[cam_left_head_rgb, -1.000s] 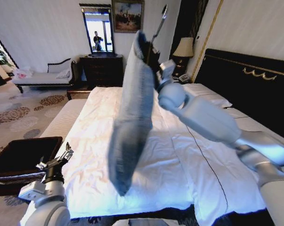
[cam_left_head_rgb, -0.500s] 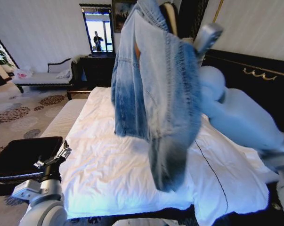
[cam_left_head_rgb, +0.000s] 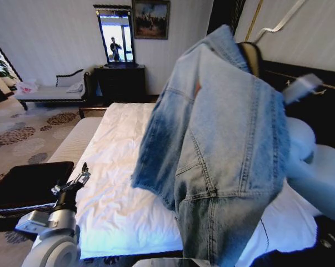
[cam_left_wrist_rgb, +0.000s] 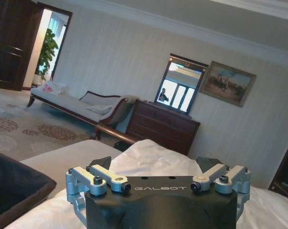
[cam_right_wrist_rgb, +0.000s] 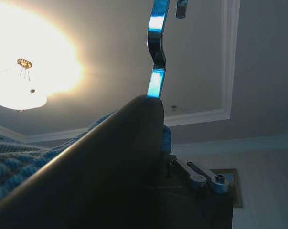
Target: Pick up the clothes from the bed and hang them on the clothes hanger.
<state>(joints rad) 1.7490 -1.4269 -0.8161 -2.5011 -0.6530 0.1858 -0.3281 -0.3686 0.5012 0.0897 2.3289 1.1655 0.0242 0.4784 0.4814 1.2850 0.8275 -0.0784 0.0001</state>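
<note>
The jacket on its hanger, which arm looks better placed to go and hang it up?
Probably the right arm: its gripper holds the clothes hanger with the denim jacket raised above the bed. The left gripper hangs low and open beside the bed.

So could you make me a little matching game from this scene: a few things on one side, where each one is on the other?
Things:
1. denim jacket
2. left tool
3. chaise longue
4. bed

Places:
A. against the far wall, beside the dark dresser
B. draped on the black hanger, lifted in the air
C. low over the bed's near left edge
D. under the raised jacket, covered in white

Pairs: 1-B, 2-C, 3-A, 4-D
</note>
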